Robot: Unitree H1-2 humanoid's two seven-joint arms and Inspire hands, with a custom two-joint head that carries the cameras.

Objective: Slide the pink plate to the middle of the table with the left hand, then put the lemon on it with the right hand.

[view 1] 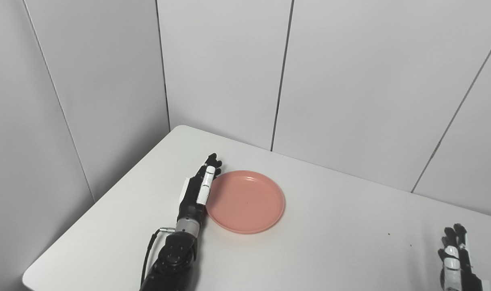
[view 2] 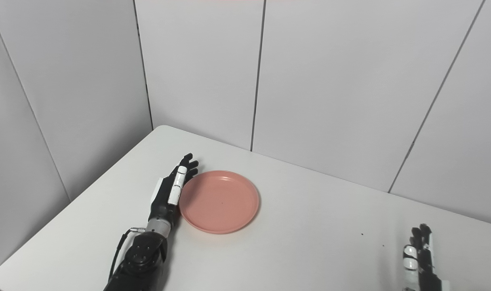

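Left hand: the black robotic left hand (view 1: 199,190) with white finger segments lies flat and edge-on against the table, fingers straight and close together, holding nothing. Its inner side touches the left rim of the plate.

Plate: the round, shallow pink plastic plate (view 1: 247,202) sits flat on the table immediately to the right of the left hand, its rim against the fingers and palm edge. Nothing lies on it.

Right hand: the black-and-white robotic right hand (view 2: 421,252) is at the bottom right corner of both views, partly cut off by the picture's edge. Its fingers point upward and away from the robot, extended, with nothing in them. It is well apart from the plate, far to the plate's right and nearer the robot.

Lemon: no lemon shows in either view.

Table: the smooth white table (view 1: 342,226) with a rounded far corner lies beyond the left hand's fingertips; a couple of small dark specks mark the surface to the left of the right hand.

Walls: pale grey wall panels (view 1: 221,68) with thin dark seams stand behind the table.
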